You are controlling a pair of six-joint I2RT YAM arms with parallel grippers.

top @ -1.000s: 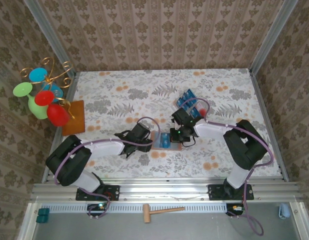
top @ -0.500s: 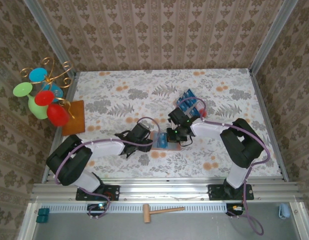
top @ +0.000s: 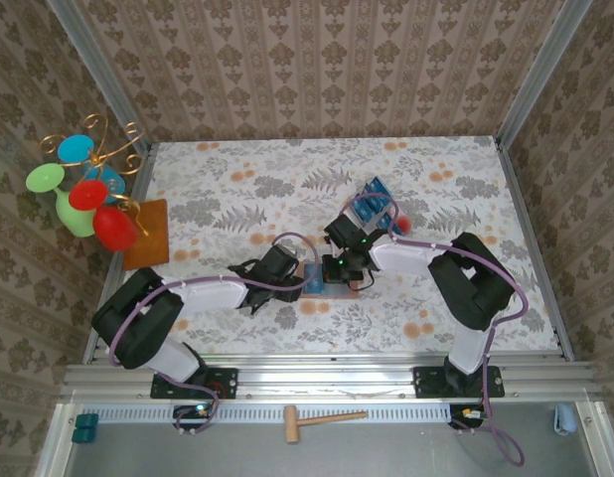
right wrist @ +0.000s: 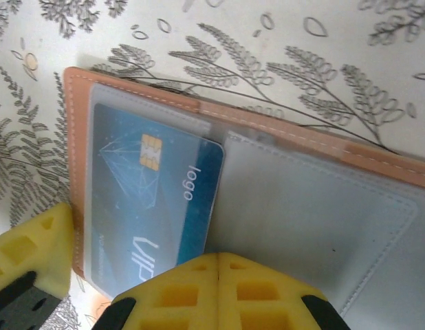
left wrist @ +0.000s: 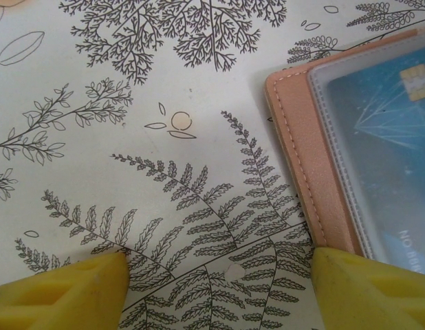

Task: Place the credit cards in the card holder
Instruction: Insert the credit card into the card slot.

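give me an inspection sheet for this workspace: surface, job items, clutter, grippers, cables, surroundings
surface: floral tablecloth, flat, no spills seen
job's things: card holder lies open on the cloth; one blue card sits in a clear pocket; spare cards stacked farther back
clutter: orange mat, coloured ornament, wooden mallet on the front ledge
grippers: left gripper open, at the holder's edge; right gripper shut, at the blue card's edge
cables: purple cable along each arm, no snag seen
surroundings: patterned walls, metal frame
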